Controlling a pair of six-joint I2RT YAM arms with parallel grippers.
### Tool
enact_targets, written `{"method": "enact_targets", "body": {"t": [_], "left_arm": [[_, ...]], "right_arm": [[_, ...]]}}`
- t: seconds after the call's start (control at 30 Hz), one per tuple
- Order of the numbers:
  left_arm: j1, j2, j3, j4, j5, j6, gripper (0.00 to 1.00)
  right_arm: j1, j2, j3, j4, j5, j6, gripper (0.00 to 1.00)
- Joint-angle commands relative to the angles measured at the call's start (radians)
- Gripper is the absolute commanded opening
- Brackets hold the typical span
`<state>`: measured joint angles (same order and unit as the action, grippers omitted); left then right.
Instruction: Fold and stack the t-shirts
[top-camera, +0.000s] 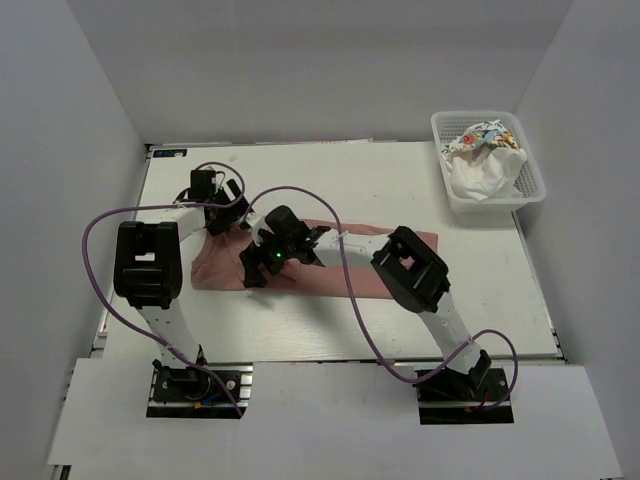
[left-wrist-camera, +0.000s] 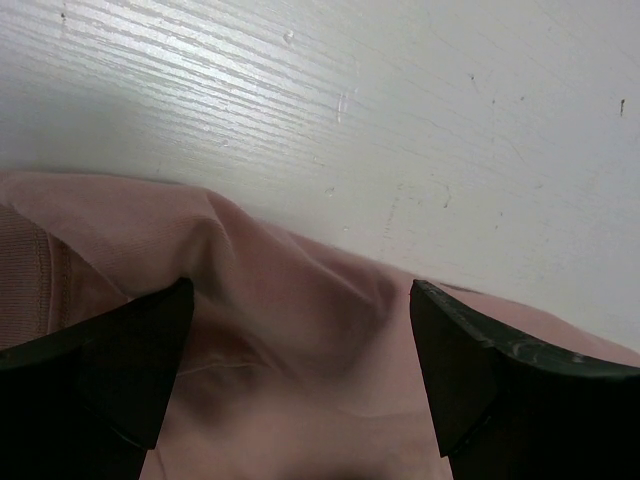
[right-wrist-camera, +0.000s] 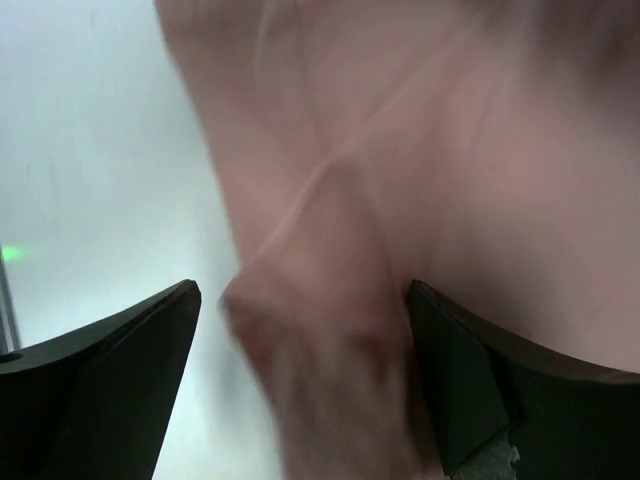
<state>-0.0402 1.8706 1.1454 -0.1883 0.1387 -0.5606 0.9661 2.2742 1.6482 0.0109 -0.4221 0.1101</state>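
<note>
A dusty pink t-shirt (top-camera: 215, 272) lies spread across the middle of the white table (top-camera: 400, 180). My left gripper (top-camera: 225, 218) is at the shirt's far left corner. In the left wrist view it is open (left-wrist-camera: 300, 370), low over the pink cloth (left-wrist-camera: 300, 300), which lies rumpled between the fingers. My right gripper (top-camera: 252, 272) is over the shirt's left part, near its front edge. In the right wrist view it is open (right-wrist-camera: 300, 370), with a bunched, blurred fold of pink cloth (right-wrist-camera: 320, 300) standing between the fingers. White t-shirts (top-camera: 485, 172), one with a multicoloured print (top-camera: 480, 135), lie crumpled in the basket.
A white lattice basket (top-camera: 490, 205) stands at the far right corner of the table. Purple cables loop from both arms over the shirt. Grey walls close in the table on the left, right and back.
</note>
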Motion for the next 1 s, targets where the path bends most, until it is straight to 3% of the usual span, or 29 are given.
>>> {"method": "enact_targets", "body": {"t": [0.0,0.13,0.3,0.43,0.47,0.57,0.7,0.8,0.97], "left_arm": [[0.003,0.067,-0.019,-0.065,-0.013,0.018,1.00],[0.003,0.076,-0.009,-0.065,-0.022,0.018,1.00],[0.003,0.076,0.022,-0.076,-0.013,0.027,1.00],[-0.006,0.033,0.052,-0.123,-0.002,0.047,1.00],[-0.015,0.015,0.075,-0.141,-0.002,0.047,1.00],[-0.026,-0.086,0.067,-0.132,0.051,0.057,1.00],[-0.062,-0.207,0.007,-0.146,0.041,0.021,1.00],[-0.105,-0.260,-0.143,-0.074,0.097,-0.019,1.00],[-0.162,-0.229,-0.265,-0.059,0.060,-0.030,1.00]], "right_arm": [[0.042,-0.181,-0.182,-0.072,-0.056,-0.004,0.90],[0.079,-0.395,-0.497,-0.026,-0.056,0.033,0.90],[0.074,-0.608,-0.628,-0.071,-0.006,0.023,0.90],[0.056,-0.725,-0.656,-0.058,0.271,0.110,0.90],[0.030,-0.720,-0.631,-0.083,0.405,0.140,0.90],[-0.079,-0.682,-0.578,-0.179,0.550,0.261,0.90],[-0.180,-0.645,-0.567,-0.229,0.572,0.350,0.90],[-0.295,-0.595,-0.565,-0.235,0.540,0.362,0.90],[-0.400,-0.500,-0.544,-0.249,0.513,0.343,0.90]]}}
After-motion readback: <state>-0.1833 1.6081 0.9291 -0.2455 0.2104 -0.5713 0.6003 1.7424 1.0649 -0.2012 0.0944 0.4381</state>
